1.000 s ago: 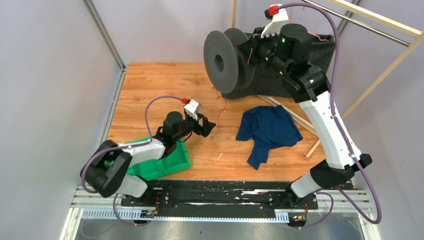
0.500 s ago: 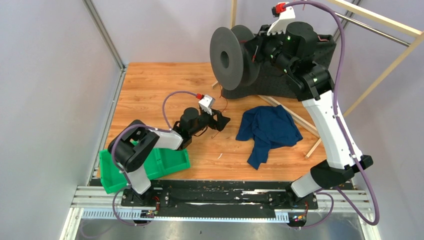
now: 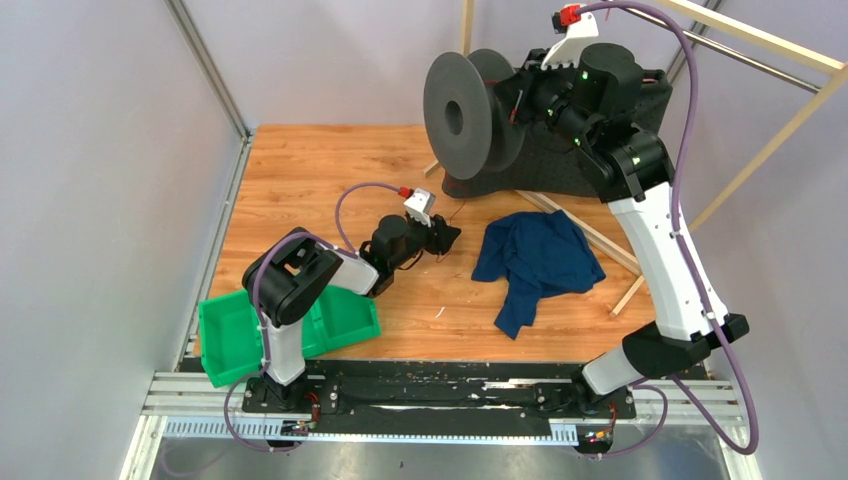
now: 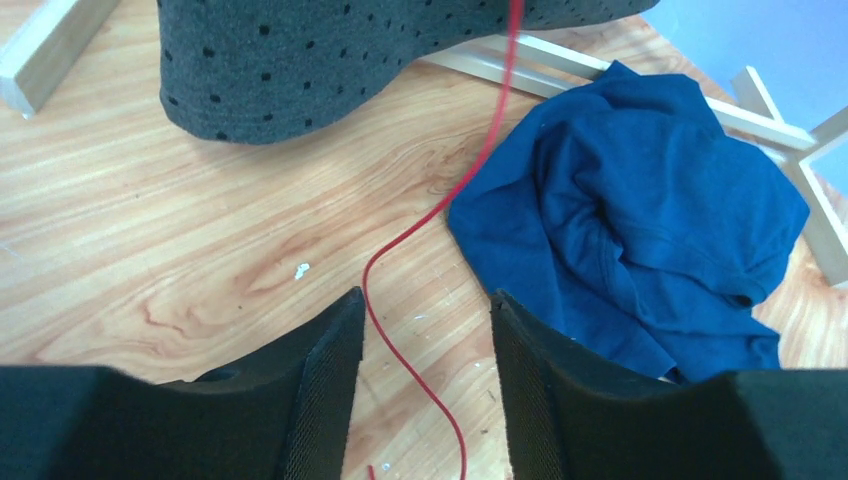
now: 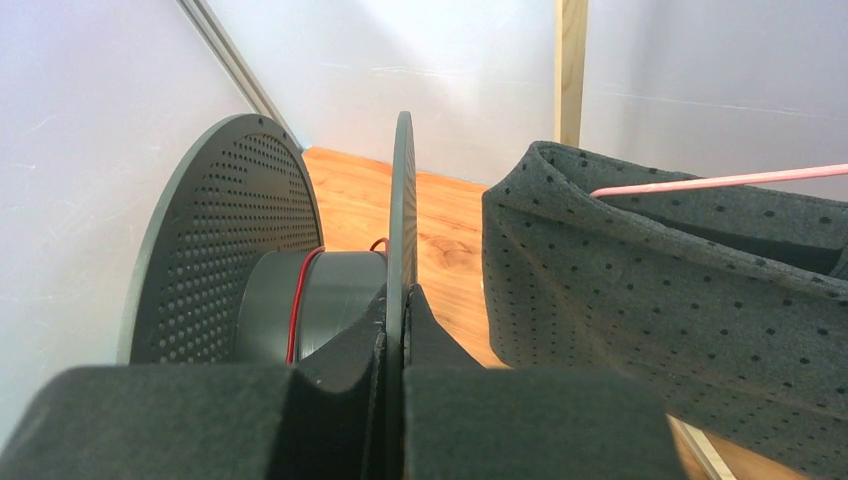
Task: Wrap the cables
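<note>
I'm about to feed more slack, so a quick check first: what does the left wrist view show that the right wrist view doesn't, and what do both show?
Only the left wrist view: the open left claw with the red cable running loose between its fingers over the table, and the blue cloth beside it.
Only the right wrist view: the spool, its near flange pinched in the shut right claw, and a turn of red cable on the hub.
Both: the red cable, the grey dotted bag and the wood table.
</note>
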`<state>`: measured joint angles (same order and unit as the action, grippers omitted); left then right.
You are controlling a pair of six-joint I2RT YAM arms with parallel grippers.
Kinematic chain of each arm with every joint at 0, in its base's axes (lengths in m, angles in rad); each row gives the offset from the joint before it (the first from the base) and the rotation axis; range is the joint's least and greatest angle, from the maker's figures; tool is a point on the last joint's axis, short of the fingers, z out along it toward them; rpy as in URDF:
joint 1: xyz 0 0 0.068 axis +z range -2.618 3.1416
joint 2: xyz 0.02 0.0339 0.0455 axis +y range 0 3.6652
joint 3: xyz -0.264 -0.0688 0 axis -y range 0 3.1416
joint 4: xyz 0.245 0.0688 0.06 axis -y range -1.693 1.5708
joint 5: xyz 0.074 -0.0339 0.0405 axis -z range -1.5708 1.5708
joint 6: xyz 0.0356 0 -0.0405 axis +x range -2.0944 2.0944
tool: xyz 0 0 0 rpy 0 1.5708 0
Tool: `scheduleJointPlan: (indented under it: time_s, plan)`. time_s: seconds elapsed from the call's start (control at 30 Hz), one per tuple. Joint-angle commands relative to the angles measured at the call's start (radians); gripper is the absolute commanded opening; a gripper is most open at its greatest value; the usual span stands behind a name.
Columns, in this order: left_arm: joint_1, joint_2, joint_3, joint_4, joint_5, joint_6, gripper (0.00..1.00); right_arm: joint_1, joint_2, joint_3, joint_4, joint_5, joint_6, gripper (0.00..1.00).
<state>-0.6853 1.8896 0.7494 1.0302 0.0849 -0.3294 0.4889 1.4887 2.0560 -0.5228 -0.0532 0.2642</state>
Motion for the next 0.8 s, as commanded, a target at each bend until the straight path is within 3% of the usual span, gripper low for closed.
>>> scheduleJointPlan:
  time_s: [0.0,0.07,0.2,0.5,0.77]
  plan:
    - [-0.007,0.005,0.017,0.049,-0.023,0.023,0.59,-0.019,-0.036,0.001,0.088,-0.023,0.028,0.01]
    - [-0.005,-0.001,0.020,0.035,-0.020,0.045,0.66,-0.019,-0.034,0.001,0.090,-0.033,0.033,0.01]
    - [-0.006,-0.021,0.023,0.013,-0.031,0.096,0.69,-0.022,-0.035,-0.003,0.092,-0.043,0.038,0.01]
    - [-0.007,-0.008,0.070,-0.003,-0.068,0.170,0.70,-0.026,-0.036,-0.008,0.099,-0.064,0.050,0.01]
    - [-0.008,0.037,0.143,-0.005,-0.052,0.147,0.67,-0.030,-0.038,-0.019,0.106,-0.074,0.059,0.01]
